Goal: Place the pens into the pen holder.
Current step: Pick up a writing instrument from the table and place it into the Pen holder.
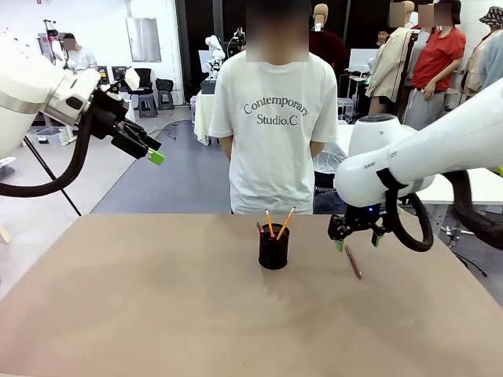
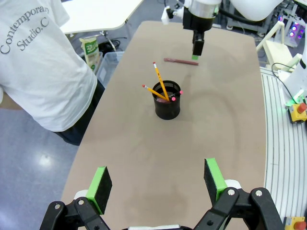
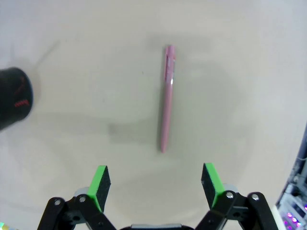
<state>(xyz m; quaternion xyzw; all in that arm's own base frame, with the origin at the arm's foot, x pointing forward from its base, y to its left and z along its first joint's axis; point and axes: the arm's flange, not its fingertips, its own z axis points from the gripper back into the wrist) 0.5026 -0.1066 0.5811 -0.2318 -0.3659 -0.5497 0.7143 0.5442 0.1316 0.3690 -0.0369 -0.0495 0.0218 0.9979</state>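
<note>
The right claw (image 3: 156, 184) stands wide, its two green pads far apart with nothing between them. It hangs a little above the desk (image 1: 157, 314) and points down.

In its wrist view the pen (image 3: 167, 98) lies just ahead of it, pink, flat on the desk and alone. The long axis of the pen runs straight away from the claw, across the line that joins the two pads, so the pads face the thin sides of the pen. Sideways, the pen falls between the pads, a little nearer to the right-hand one in that picture. I judge that the wrist needs no turn. It needs only to go down with a small shift, so that the pads close near the pen's middle.

The holder (image 1: 273, 251) stands upright near the middle of the desk. It is on the robot's left of the pen, near it but not touching. Two pencils (image 1: 277, 223) stand in it and lean outward. After the grip the pen must probably be carried to that side and tipped upright, and the leaning pencils could be in the way.

The left claw (image 1: 145, 149) is also wide and empty. It is raised high at the left edge, well apart from the pen and the holder, so the right arm is clearly the nearer one.
</note>
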